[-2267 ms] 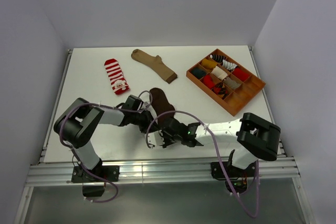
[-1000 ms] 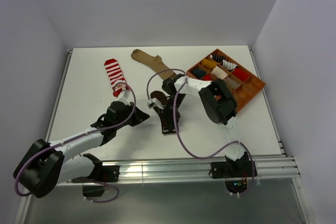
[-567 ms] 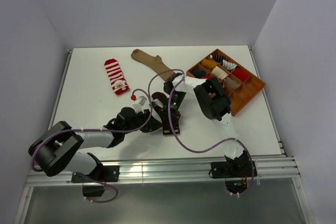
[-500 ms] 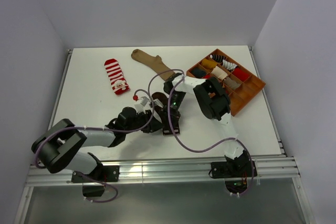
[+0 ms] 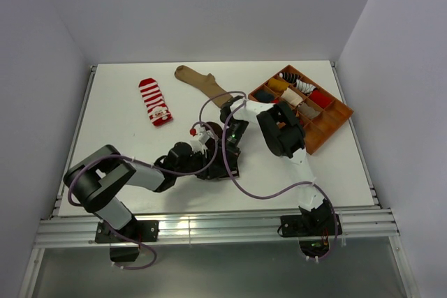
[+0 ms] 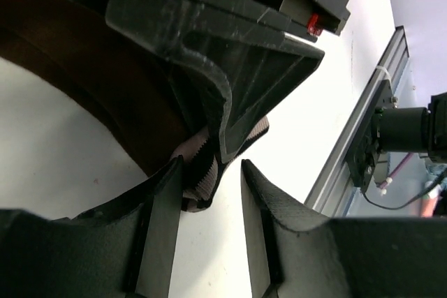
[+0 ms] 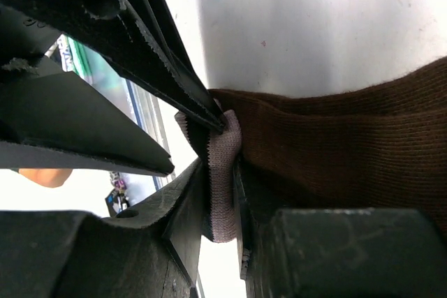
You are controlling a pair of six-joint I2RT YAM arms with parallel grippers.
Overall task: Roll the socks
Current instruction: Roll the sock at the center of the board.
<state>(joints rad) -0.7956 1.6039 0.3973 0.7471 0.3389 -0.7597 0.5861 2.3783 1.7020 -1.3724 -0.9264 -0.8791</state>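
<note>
On the counter (image 5: 119, 123), left jaws, newly parted, are set around the brown sock (image 7: 363, 144) cuff (image 6: 198, 176), which is pinched by right jaws. Rolling is judged readied.

White table (image 5: 119, 130): 3 socks (image 5: 155, 101), orange tray (image 5: 334, 121)

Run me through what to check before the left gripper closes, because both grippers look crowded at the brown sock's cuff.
1. Hold: right gripper shut on the cuff of the brown sock: ok.
2. Jaws of the left gripper open: ok.
3. Cuff inside that gap: ok, close against one finger.
4. Clearance between the two grippers: not ok, the right fingertip reaches into the gap.
5. Rest of the sock lying flat: cannot tell, arms hide it.
6. Far-side striped sock and tan sock out of the way: ok.
</note>
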